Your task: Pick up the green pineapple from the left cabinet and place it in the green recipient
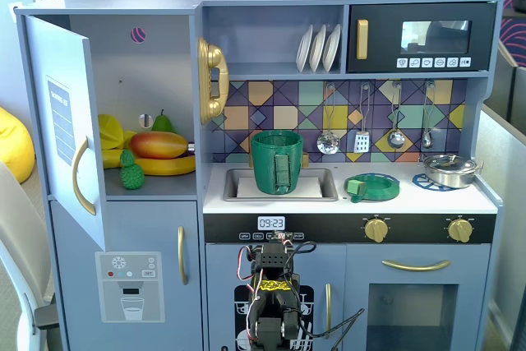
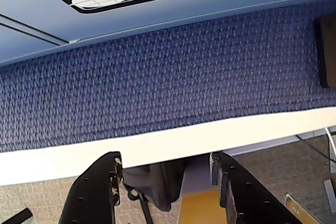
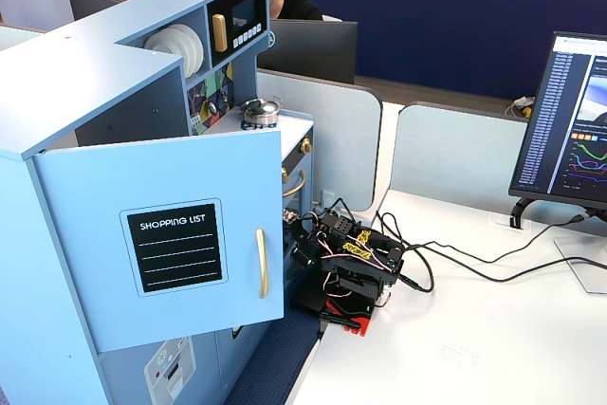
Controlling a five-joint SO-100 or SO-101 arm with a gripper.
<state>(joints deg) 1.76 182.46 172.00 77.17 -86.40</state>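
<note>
Gripper: your gripper (image 2: 165, 169) showed in the wrist view with its two black fingers (image 2: 97, 192) spread well apart and nothing between them; it pointed down at a strip of blue carpet (image 2: 157, 82) and a white edge below the toy kitchen's front panel.
Arm: you had the arm (image 1: 274, 297) folded low against the kitchen's lower doors in a fixed view, well below the counter and touching none of the toys.
Green pineapple: it stood upright on the shelf of the left cabinet (image 1: 156, 63), at the front left, just in front of the mango (image 1: 158, 145) and beside the banana (image 1: 168, 165); a green pear (image 1: 163, 123) sat behind the mango.
Cabinet door: the door (image 1: 70, 133) with the curved yellow handle (image 1: 80, 178) was swung wide open; in a fixed view from the side its label (image 3: 176, 247) read "SHOPPING LIST".
Green recipient: the tall dark green pot (image 1: 277, 159) stood in the sink (image 1: 325, 178) on the worktop, its strap handle facing you.
Other items: a flat green dish (image 1: 372, 186) lay right of the sink, and a metal pan (image 1: 450, 169) sat on the hob.
</note>
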